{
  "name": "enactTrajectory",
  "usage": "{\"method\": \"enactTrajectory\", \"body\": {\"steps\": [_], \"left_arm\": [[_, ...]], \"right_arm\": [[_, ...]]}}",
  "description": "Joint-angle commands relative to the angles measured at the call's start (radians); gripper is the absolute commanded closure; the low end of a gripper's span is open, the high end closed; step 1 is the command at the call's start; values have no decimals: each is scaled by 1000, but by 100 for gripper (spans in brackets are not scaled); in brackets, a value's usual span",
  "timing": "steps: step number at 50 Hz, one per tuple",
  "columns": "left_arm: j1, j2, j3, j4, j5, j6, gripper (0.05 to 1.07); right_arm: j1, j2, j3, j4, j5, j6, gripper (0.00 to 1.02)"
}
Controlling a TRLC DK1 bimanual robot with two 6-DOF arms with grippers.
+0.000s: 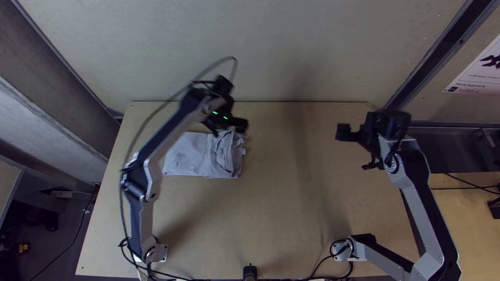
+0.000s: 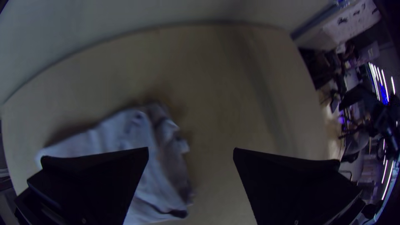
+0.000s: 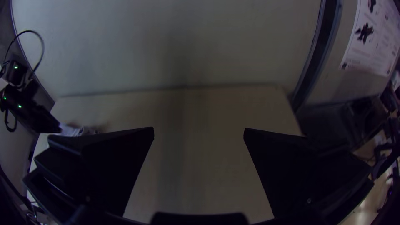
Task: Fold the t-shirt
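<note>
In the top view my left gripper (image 1: pixel 229 130) is over the far right corner of the t-shirt (image 1: pixel 192 156), which lies as a compact folded bundle, its right part rumpled. The left wrist view has the gripper (image 2: pixel 191 152) open, with the shirt (image 2: pixel 141 183) below and beside one finger and nothing seen held. My right gripper (image 1: pixel 351 148) is above the table's right side, well apart from the shirt. In the right wrist view that gripper (image 3: pixel 199 131) stands open over bare wood, and a bit of the shirt (image 3: pixel 75 130) peeks out near the left arm.
Bare light wood of the table (image 1: pixel 291 208) stretches between the arms and in front of the shirt. A pale wall (image 1: pixel 291 47) rises behind the table's far edge. Cables run along the near edge by both bases.
</note>
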Motion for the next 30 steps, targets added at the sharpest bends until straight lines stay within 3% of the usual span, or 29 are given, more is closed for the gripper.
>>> {"method": "enactTrajectory", "body": {"steps": [1, 16, 30], "left_arm": [[74, -161, -67, 12, -25, 62, 10], [320, -482, -288, 82, -28, 251, 10], [508, -864, -614, 337, -28, 380, 10]], "right_arm": [[-35, 22, 88, 36, 10, -48, 3], [-71, 20, 286, 96, 10, -61, 3], [-92, -143, 242, 263, 10, -55, 3]]}}
